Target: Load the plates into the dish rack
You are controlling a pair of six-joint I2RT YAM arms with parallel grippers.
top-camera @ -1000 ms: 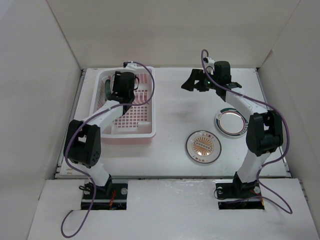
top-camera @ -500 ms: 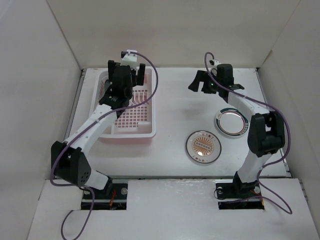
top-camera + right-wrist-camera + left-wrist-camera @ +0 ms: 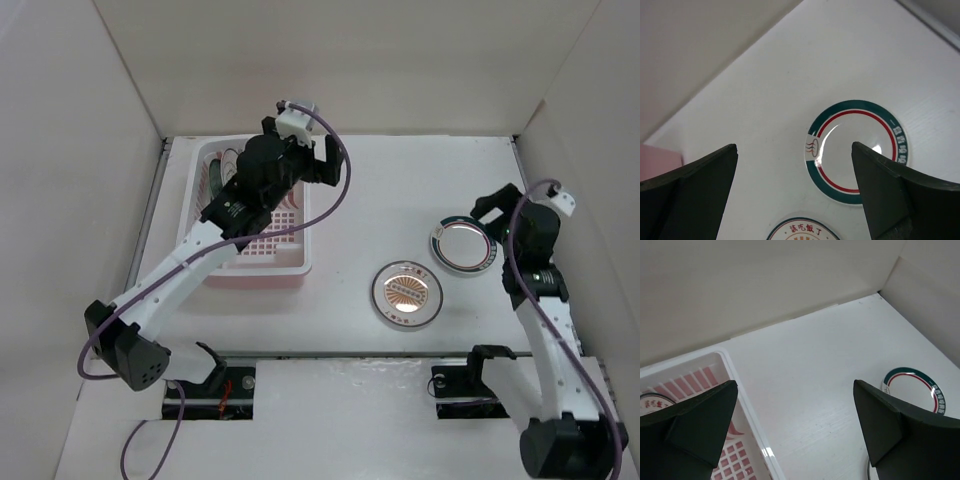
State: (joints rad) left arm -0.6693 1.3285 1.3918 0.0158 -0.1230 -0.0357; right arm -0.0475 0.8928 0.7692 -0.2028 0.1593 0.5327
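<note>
The pale pink dish rack stands at the left, and plates stand on edge in its far left end. One of them shows in the left wrist view as a plate inside the dish rack. My left gripper hangs open and empty above the rack's far right corner. Two plates lie flat on the table: a green-and-red-rimmed plate and an orange sunburst plate. My right gripper hovers open well above the rimmed plate, holding nothing.
White walls enclose the table on the left, far and right sides. Purple cables loop from both wrists. Bare white tabletop lies between the rack and the two flat plates. The rack's pink corner shows at the right wrist view's left edge.
My left gripper opened, lifted out of the rack and swung right over its far corner. My right arm drew back from the far middle to above the rimmed plate.
</note>
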